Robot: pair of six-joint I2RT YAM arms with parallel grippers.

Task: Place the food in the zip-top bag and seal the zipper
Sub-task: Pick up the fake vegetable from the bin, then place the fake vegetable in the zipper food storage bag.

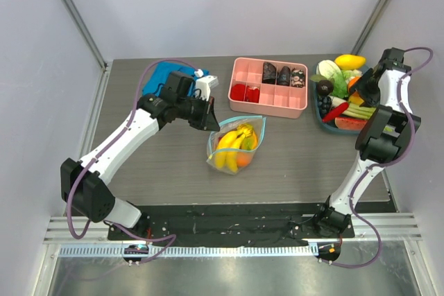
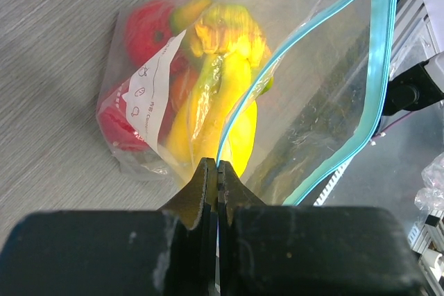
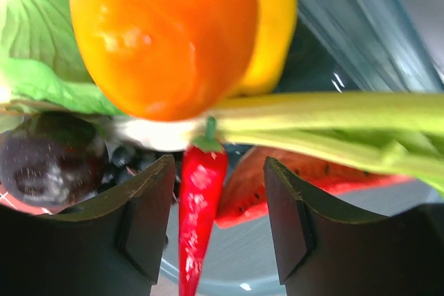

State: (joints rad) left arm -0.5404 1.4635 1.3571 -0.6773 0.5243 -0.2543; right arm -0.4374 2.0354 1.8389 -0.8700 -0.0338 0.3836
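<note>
The clear zip-top bag lies mid-table with its mouth toward the far side. It holds a yellow banana bunch, red round pieces and an orange. My left gripper is shut on the teal-blue zipper at the bag's mouth corner; the strip runs out from between the jaws. The far zipper edge stands apart, so the mouth gapes. My right gripper is open above the blue plate, its jaws straddling a red chili, not touching it.
A pink compartment tray with dark and red pieces stands behind the bag. The blue plate at far right holds an orange fruit, a watermelon slice, greens and a dark plum. A folded blue cloth lies at far left.
</note>
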